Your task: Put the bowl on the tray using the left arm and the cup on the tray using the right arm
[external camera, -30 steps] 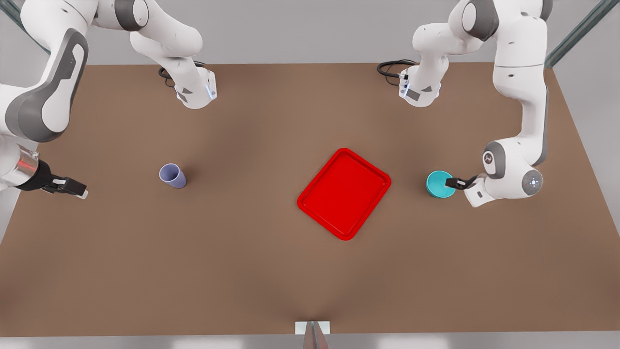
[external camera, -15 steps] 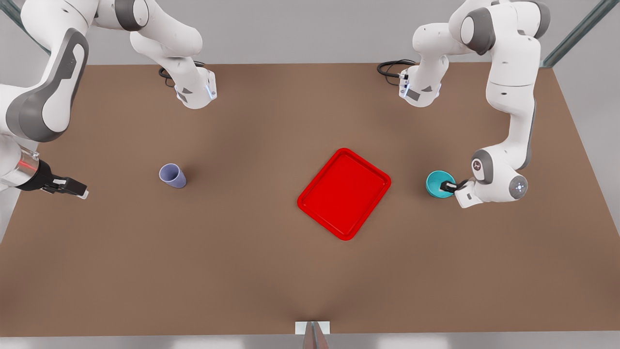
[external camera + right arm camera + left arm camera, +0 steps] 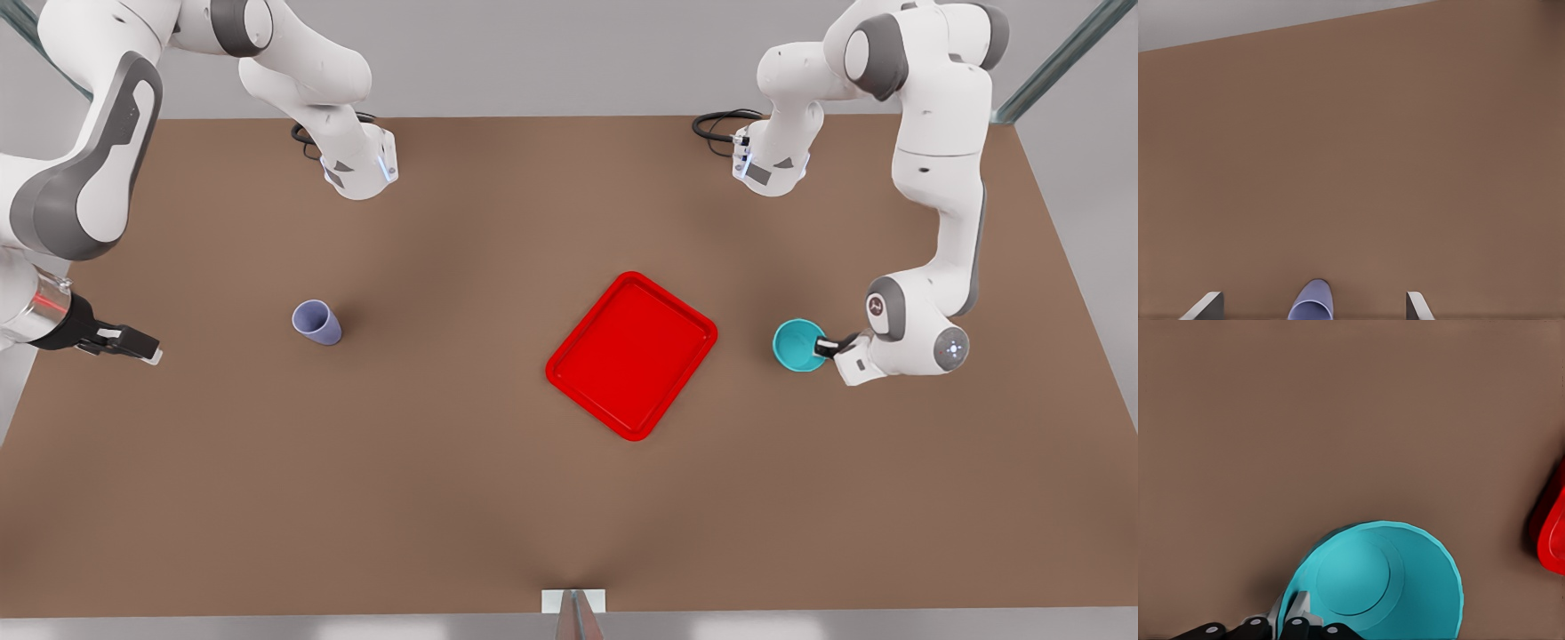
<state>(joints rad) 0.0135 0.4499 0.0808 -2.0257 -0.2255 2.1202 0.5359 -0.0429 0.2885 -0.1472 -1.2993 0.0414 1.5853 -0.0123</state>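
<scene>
Beside the tray (image 3: 632, 354), left hand (image 3: 827, 347) pinches bowl (image 3: 797, 346) rim.

Teal bowl (image 3: 797, 346), lavender-blue cup (image 3: 316, 321), bright red tray (image 3: 631, 356) — all plain (no pattern) on a brown table (image 3: 444, 489).

A brown table (image 3: 444, 498) spans the scene, its surface matte and evenly coloured. Two black cables lie coiled at its far edge, one (image 3: 307, 133) toward the front view's left, the other (image 3: 716, 124) toward the front view's right. A small white block (image 3: 573, 601) sits at the middle of the near edge. A pale grey wall (image 3: 551, 53) rises behind the far edge.
</scene>
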